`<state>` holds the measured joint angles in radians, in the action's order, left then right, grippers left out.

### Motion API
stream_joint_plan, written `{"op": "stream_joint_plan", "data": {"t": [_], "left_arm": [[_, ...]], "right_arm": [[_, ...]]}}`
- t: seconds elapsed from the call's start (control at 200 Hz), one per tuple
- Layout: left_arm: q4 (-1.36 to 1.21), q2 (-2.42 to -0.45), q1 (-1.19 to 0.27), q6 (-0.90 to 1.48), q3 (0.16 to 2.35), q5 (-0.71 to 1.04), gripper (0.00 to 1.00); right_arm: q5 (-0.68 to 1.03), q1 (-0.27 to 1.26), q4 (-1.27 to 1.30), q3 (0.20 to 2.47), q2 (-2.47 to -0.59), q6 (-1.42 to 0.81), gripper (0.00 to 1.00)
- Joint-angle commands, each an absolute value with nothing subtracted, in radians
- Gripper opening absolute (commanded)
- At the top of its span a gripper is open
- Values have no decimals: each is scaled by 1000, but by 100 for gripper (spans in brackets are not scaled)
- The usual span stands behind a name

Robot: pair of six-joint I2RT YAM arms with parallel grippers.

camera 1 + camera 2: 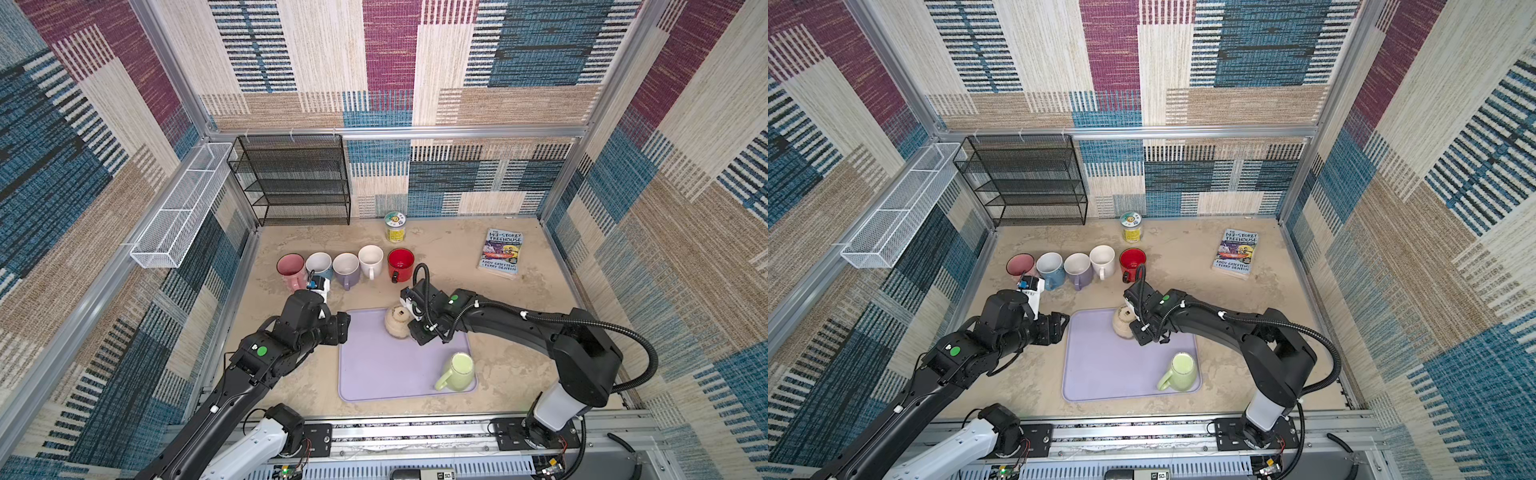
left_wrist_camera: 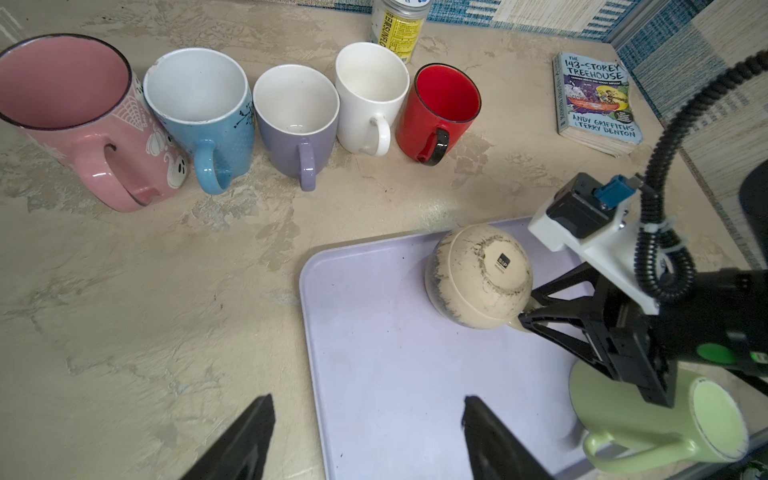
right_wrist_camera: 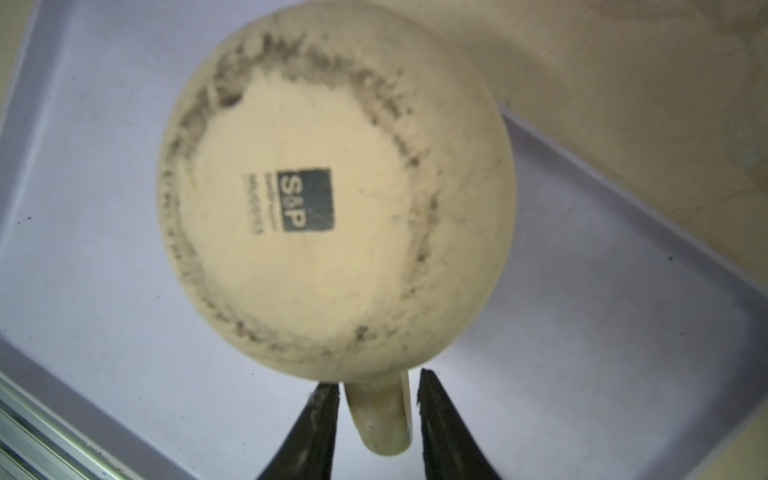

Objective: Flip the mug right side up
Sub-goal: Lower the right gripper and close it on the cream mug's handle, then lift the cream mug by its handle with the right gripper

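a: where's the cream mug [image 1: 397, 322]?
b: upside down on the lavender tray [image 1: 374, 374], near its far edge, in both top views. its scuffed base, with a dark square stamp, faces up.
a: and the handle [image 3: 380, 419]?
b: it sticks out toward the right arm. the right gripper [image 3: 376, 384] has its jaws drawn narrow, one black finger on each side of that handle.
a: pinching it?
b: the right wrist view is soft there. a thin sliver of tray seems to show beside each finger, so i cannot tell whether they grip.
a: the left gripper [image 2: 368, 432]?
b: spread wide and holding nothing. it hovers over the tray's left edge, well apart from the cream mug.
a: anything else on the tray?
b: a green mug [image 1: 457, 370] standing upside down at the near right corner. five upright mugs [image 2: 291, 141] stand in a row on the table [image 1: 316, 395] beyond the tray.
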<state>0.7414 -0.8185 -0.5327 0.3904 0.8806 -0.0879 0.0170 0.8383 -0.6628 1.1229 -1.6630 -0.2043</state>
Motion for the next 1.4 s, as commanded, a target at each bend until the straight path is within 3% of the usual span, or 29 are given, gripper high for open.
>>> {"op": "stream_joint_plan", "data": {"t": [0.0, 0.15, 0.381, 0.576, 0.911, 1.257, 1.397], "left_arm": [[719, -823, -527, 373, 880, -54, 76], [717, -818, -523, 373, 878, -49, 76], [716, -815, -523, 376, 875, -46, 76], [710, -811, -523, 383, 871, -47, 76], [707, -821, -523, 385, 870, -36, 76], [698, -819, -523, 390, 867, -26, 76], [696, -821, -521, 391, 864, -28, 76]], "right_arm": [[25, 837, -637, 1118, -1669, -192, 33], [23, 833, -634, 1121, -1677, -194, 30], [27, 833, -631, 1121, -1682, -198, 9], [28, 831, -622, 1126, -1674, -199, 0], [93, 829, -563, 1123, -1623, -205, 0], [355, 767, -461, 1096, -1568, -235, 0], [332, 765, -443, 1068, -1564, -229, 0]]}}
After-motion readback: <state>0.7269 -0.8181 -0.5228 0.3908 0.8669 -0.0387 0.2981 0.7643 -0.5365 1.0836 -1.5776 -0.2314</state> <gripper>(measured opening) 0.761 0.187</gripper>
